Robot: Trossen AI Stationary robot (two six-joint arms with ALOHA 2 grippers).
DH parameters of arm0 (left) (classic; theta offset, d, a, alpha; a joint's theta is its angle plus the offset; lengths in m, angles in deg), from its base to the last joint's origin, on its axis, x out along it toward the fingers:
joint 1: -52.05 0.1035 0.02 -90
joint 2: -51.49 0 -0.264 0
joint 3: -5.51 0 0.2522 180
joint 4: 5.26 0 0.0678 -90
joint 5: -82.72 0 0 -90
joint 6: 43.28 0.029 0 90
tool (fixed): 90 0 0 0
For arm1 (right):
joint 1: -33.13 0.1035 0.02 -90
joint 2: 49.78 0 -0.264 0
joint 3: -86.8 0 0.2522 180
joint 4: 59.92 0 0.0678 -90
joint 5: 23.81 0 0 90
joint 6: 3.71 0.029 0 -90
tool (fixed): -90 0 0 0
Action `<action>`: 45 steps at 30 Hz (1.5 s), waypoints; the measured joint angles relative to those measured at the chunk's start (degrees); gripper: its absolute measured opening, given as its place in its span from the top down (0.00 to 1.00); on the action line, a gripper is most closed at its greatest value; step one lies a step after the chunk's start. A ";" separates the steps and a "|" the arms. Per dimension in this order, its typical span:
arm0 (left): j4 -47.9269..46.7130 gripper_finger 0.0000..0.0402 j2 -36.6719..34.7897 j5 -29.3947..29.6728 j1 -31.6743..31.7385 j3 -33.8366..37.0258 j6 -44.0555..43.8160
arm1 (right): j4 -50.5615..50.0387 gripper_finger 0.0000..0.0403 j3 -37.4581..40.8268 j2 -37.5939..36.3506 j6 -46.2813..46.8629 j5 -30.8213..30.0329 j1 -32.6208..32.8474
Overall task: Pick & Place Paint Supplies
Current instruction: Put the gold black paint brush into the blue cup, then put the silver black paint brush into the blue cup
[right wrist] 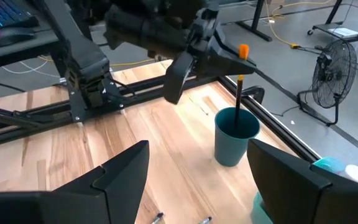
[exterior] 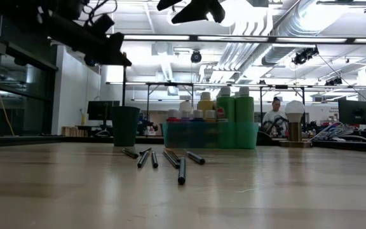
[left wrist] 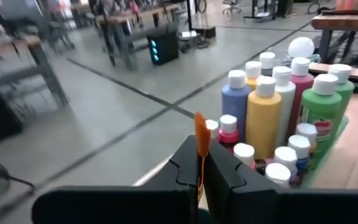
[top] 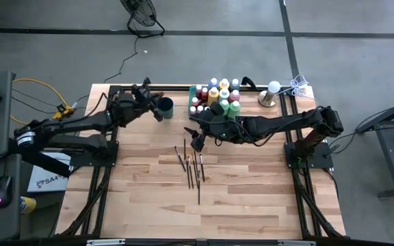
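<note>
Left pincer (right wrist: 225, 53): clamped on an orange-tipped paintbrush (right wrist: 238, 93), held upright above the cup (right wrist: 235, 137). Right pincer (top: 197, 140): fingers apart, over loose paintbrushes (top: 191, 164) on the tabletop (top: 252, 198). Paint bottles (top: 219, 96): standing in the tray (exterior: 208, 135).

Teal cup (right wrist: 235, 135); orange-tipped brush (right wrist: 241, 71); green tray (exterior: 210, 135).

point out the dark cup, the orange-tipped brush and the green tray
dark cup (right wrist: 234, 144), right wrist view, on its outer wall
orange-tipped brush (right wrist: 238, 93), right wrist view, on its dark handle
green tray (exterior: 196, 135), low view, on its front wall
</note>
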State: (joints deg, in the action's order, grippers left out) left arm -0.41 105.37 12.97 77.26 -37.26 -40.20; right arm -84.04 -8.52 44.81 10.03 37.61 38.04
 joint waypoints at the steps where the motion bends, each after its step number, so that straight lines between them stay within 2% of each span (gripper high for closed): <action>1: -0.45 0.99 0.00 -1.71 1.15 0.00 -1.04 | -0.07 0.34 0.00 0.00 0.00 0.00 0.00; 6: -1.37 0.99 0.05 -8.41 4.77 0.00 -4.80 | -0.12 0.34 0.00 0.00 -0.01 -0.02 0.00; 10: -1.95 0.98 0.94 -9.89 5.34 0.00 -4.89 | -0.17 0.34 0.00 0.00 -0.01 -0.02 0.00; 13: -1.64 0.91 1.64 -9.88 5.30 0.00 -4.85 | -0.21 0.34 0.00 0.00 -0.01 -0.02 0.00; 20: -1.19 0.68 2.43 -9.73 5.16 -0.02 -3.31 | -1.24 0.34 0.00 0.00 0.88 -0.02 0.00; 26: -0.74 0.60 2.27 -10.36 5.16 -0.02 -3.19 | -4.69 0.34 0.00 0.00 7.81 -0.04 0.00; 32: 0.64 0.59 0.43 -20.79 5.14 -0.02 0.33 | -11.28 0.34 0.00 0.00 17.37 0.30 -0.27; 38: -1.54 0.59 -3.91 -25.06 5.14 -0.02 0.76 | -16.79 0.34 0.00 0.14 26.32 10.53 -3.44; 45: -6.10 0.59 -8.24 -25.47 5.14 -0.02 1.17 | -18.02 0.34 -0.02 5.06 28.60 15.72 -5.06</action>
State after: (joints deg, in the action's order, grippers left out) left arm -6.51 97.13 -12.50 82.40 -37.28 -39.03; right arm -102.06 -8.55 49.87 38.64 53.34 32.97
